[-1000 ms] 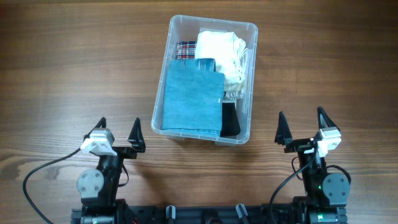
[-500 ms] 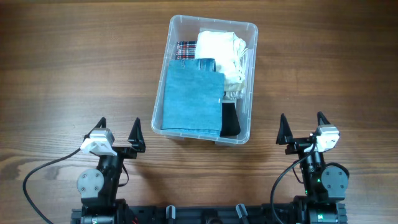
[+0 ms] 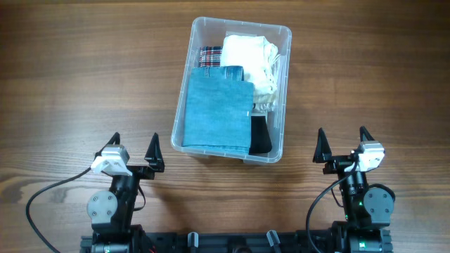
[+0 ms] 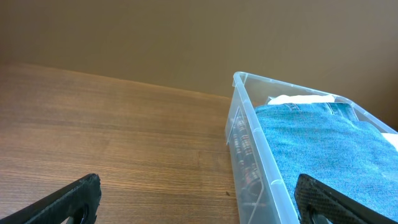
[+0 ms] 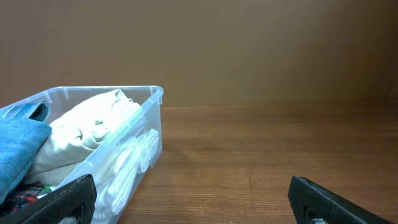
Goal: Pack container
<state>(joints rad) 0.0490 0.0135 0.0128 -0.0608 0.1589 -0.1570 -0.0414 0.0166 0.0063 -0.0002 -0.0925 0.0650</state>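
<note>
1. Sitting at the table's (image 3: 70, 70) near edge, left gripper (image 3: 133, 146): jaws spread, empty.
2. Container (image 3: 207, 34) toward the far edge, stuffed with clothes (image 3: 218, 112), hasn't budged.
3. Right gripper (image 3: 342, 144) just shifted a hair, jaws spread, empty. Looks like packing's done.

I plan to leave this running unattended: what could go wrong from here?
The white cloth mounds to the container's rim, so it might spill if pressed. The blue cloth lies loose on top; the left tool or right tool, both open, could snag and drag it out.
</note>
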